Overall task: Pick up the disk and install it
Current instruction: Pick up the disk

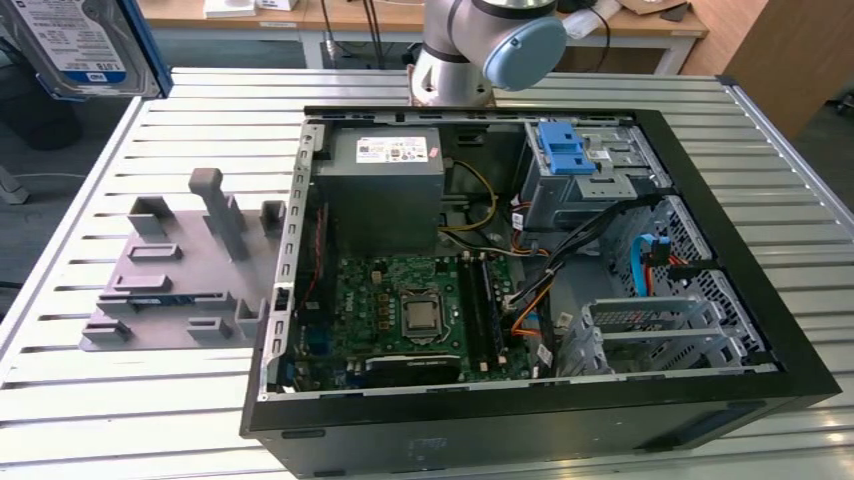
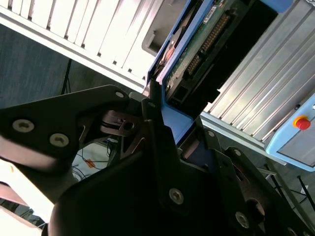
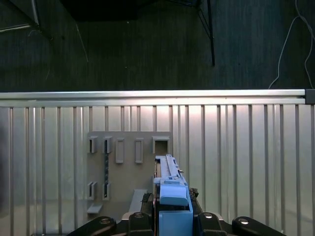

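While the pincer [image 2: 173, 129] clamps one disk [image 1: 74, 45] aloft at upper left of the exterior view, one open computer case [image 1: 534, 250] fills centre-right, one grey fixture [image 1: 174, 270] just beside its left wall; bare desk [image 1: 200, 110] slats border both.

The black metal gripper [image 2: 173, 129] clamps the flat rectangular disk [image 2: 196, 58] by its blue plastic carrier, with 2 fingers [image 2: 151, 101], one on each side of the carrier. The disk's green circuit board faces the camera. Behind the disk lies the slatted silver metal table [image 2: 268, 78]. Past the table's edge, well apart from the disk, sits a pale blue box [image 2: 290, 145] with 1 red button [image 2: 301, 122].
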`<state>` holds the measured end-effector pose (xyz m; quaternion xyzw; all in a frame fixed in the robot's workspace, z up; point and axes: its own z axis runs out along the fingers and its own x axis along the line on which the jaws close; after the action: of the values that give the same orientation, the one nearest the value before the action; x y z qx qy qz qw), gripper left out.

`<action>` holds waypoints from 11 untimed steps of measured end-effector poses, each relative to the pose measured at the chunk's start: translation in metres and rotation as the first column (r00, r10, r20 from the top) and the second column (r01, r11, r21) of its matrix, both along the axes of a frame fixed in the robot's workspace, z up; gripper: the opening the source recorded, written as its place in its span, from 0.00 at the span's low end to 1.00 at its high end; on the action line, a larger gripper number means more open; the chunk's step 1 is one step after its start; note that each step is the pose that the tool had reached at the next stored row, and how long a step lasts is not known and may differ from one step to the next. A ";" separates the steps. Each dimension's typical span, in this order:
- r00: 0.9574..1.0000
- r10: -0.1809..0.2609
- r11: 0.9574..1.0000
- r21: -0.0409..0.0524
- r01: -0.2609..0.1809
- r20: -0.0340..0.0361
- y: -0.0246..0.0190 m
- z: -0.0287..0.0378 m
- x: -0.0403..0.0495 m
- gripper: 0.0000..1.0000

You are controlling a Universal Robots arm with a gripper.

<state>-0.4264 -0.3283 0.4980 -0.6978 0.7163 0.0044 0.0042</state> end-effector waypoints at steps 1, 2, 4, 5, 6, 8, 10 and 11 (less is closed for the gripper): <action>1.000 0.000 1.000 0.000 0.000 0.000 0.0000 0.0000 0.0000 0.36; 1.000 0.000 1.000 0.000 0.000 0.000 0.0000 0.0000 0.0000 0.36; 1.000 0.000 1.000 0.000 0.000 0.000 0.0000 0.0000 0.0000 0.36; 1.000 0.000 1.000 0.000 0.000 0.000 0.0001 0.0001 0.0003 0.36; 1.000 0.000 1.000 0.000 0.000 0.000 0.0001 0.0002 0.0009 0.36; 1.000 0.000 1.000 0.000 0.000 0.000 0.0000 0.0001 0.0031 0.36; 1.000 0.000 1.000 0.000 0.000 0.000 0.0000 0.0002 0.0057 0.36; 1.000 0.000 1.000 0.000 0.000 0.000 0.0000 0.0001 0.0070 0.36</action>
<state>-0.4193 -0.3283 0.4981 -0.6978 0.7163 0.0044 0.0042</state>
